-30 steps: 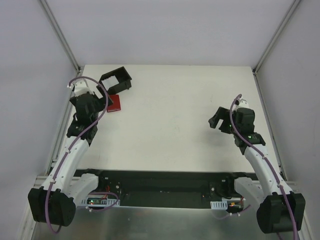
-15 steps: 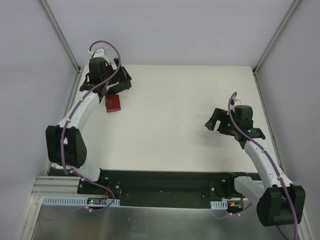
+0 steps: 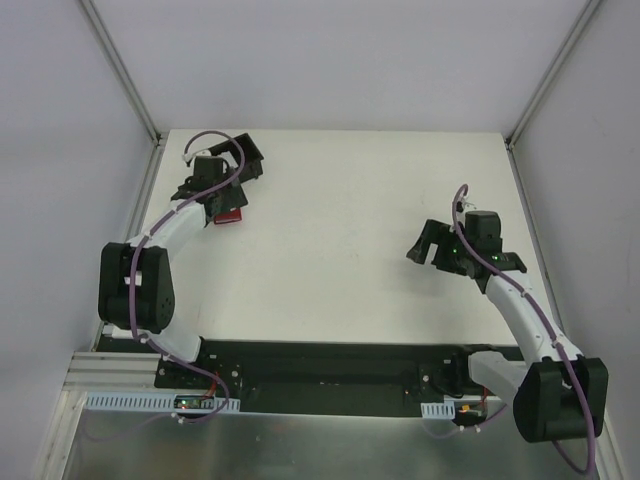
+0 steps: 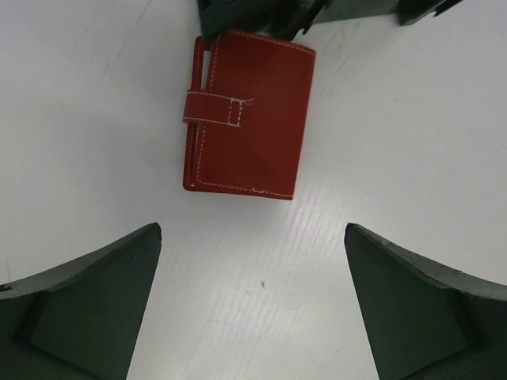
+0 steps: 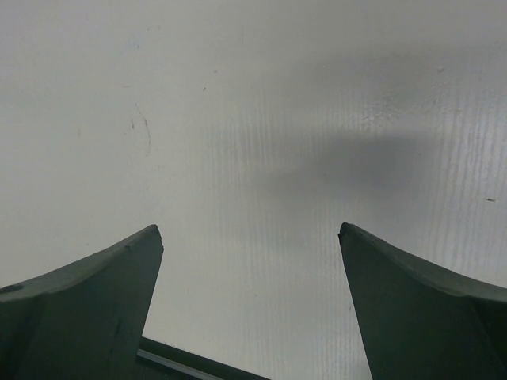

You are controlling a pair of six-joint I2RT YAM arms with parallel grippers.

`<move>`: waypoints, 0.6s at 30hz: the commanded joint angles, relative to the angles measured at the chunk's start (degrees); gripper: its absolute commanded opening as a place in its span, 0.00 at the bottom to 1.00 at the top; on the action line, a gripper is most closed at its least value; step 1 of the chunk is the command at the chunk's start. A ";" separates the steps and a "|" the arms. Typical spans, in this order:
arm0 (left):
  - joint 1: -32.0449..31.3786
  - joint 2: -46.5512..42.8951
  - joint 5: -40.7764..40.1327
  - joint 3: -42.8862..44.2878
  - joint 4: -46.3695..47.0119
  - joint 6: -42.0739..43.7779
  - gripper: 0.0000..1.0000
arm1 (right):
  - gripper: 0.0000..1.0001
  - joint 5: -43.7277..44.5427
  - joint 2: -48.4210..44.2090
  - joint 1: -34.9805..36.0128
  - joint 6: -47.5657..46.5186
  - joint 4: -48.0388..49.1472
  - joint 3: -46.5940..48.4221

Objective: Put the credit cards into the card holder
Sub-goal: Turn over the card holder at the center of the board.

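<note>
The card holder (image 4: 249,119), a small red wallet, lies closed on the white table with its snap tab (image 4: 214,109) fastened. In the top view the card holder (image 3: 233,215) shows only partly, under my left arm. My left gripper (image 4: 253,229) hovers just short of it, open, with bare table between the fingers (image 4: 95,301). From above, the left gripper (image 3: 218,200) sits at the far left of the table. My right gripper (image 3: 422,245) is at mid right, open over bare table (image 5: 249,229). No credit cards are in view.
A black open-sided box (image 3: 240,160) stands right behind the wallet, and its edge (image 4: 261,12) touches the top of the left wrist view. Grey walls and metal posts (image 3: 125,80) close in the white table (image 3: 340,200).
My left arm swung up over the black box, then drew back and down over the red wallet, hiding part of it. The right gripper drifted slightly left. Both grippers stayed open.
</note>
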 commanded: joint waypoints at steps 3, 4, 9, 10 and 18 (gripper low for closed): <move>0.50 4.92 -6.33 2.30 -2.03 -0.36 0.99 | 0.96 -3.51 2.87 0.26 0.85 -0.25 3.23; 0.59 6.49 -5.64 3.62 -2.03 0.95 0.99 | 0.96 -3.60 2.70 0.18 0.85 -0.51 3.32; 2.96 13.18 -2.48 10.84 -5.46 2.02 0.99 | 0.96 -2.99 1.47 0.18 1.72 0.10 1.91; 3.66 13.80 -1.34 11.19 -5.55 2.02 0.99 | 0.96 -2.90 1.46 0.26 1.81 0.10 1.74; 7.61 15.21 6.31 8.65 -4.93 -0.44 0.93 | 0.96 -3.16 2.87 0.18 2.16 0.45 1.65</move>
